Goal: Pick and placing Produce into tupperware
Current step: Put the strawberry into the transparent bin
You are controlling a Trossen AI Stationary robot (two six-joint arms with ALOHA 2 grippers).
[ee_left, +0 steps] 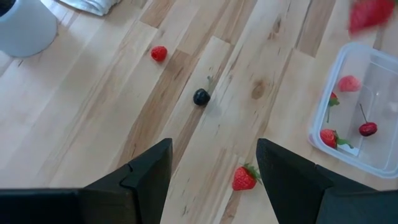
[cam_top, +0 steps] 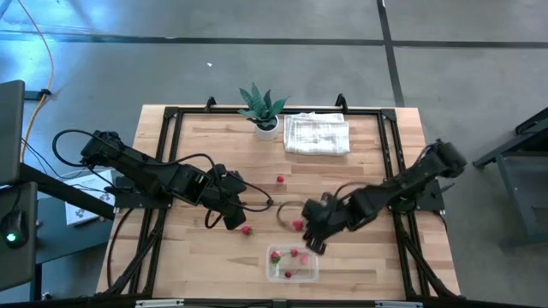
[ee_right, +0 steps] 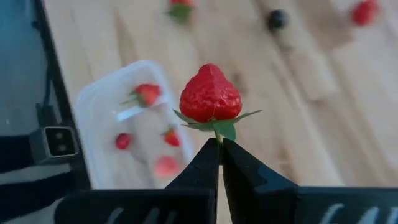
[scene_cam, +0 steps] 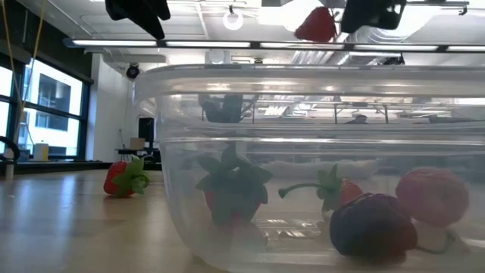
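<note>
Low view – right gripper (ee_right: 219, 146) pinching strawberry (ee_right: 210, 94) stem, mostly cropped; left gripper (ee_left: 213, 167) spread.

Tupperware (scene_cam: 318, 152) cut off right and below (contents blurred through its wall).

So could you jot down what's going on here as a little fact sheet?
right gripper: shut on a strawberry's stem, held above the table near the tupperware
left gripper: open, above a loose strawberry
in tupperware: four pieces, including a cherry
loose on table: a dark berry, a red berry
far edge: potted plant, folded cloth
</note>
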